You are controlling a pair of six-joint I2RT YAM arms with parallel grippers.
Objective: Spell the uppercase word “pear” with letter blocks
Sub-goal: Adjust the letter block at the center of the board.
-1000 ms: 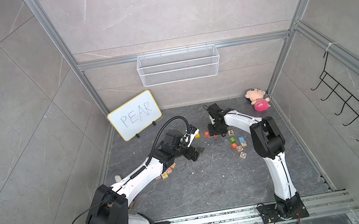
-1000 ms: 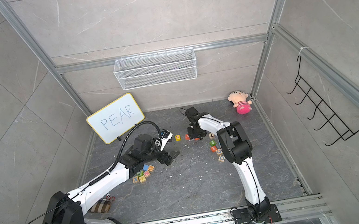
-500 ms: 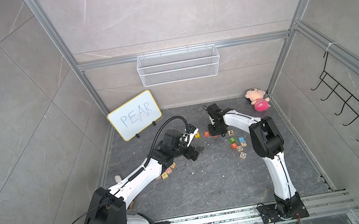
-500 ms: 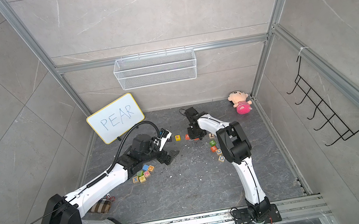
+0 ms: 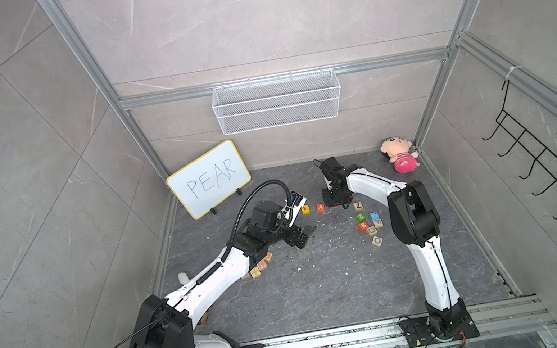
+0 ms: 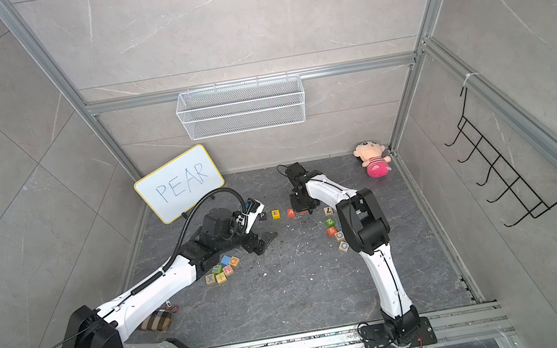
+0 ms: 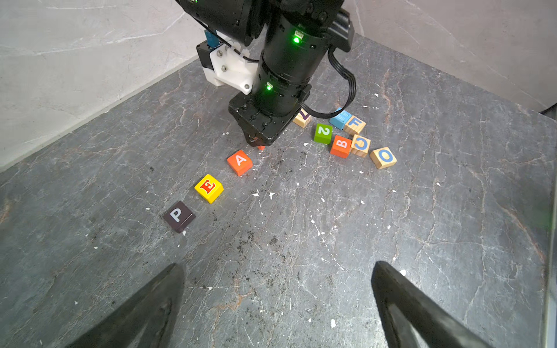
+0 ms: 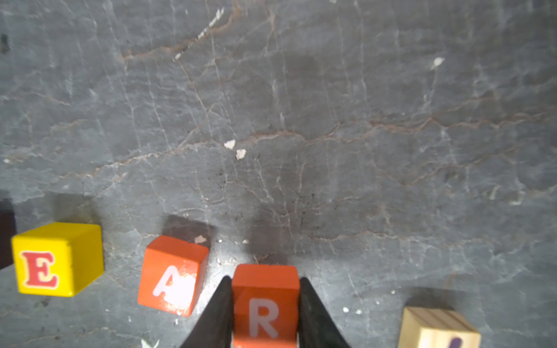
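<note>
On the dark floor, the black P block (image 7: 179,215), the yellow E block (image 7: 209,187) and the orange-red A block (image 7: 240,162) lie in a row; E (image 5: 305,209) and A (image 5: 320,208) also show in a top view. My right gripper (image 8: 264,278) is shut on the red-orange R block (image 8: 265,304), one finger on each side, low at the floor just past the A block (image 8: 171,275). My left gripper (image 7: 277,268) is open and holds nothing, standing back from the row above bare floor.
Several loose number and letter cubes (image 5: 368,223) lie close to the right of the R block. More cubes (image 6: 224,268) sit beside the left arm. The PEAR whiteboard (image 5: 210,180) leans at the back left and a plush doll (image 5: 401,159) sits in the back right corner.
The right gripper's jaws have closed onto the R block. Both arms stay almost where they were.
</note>
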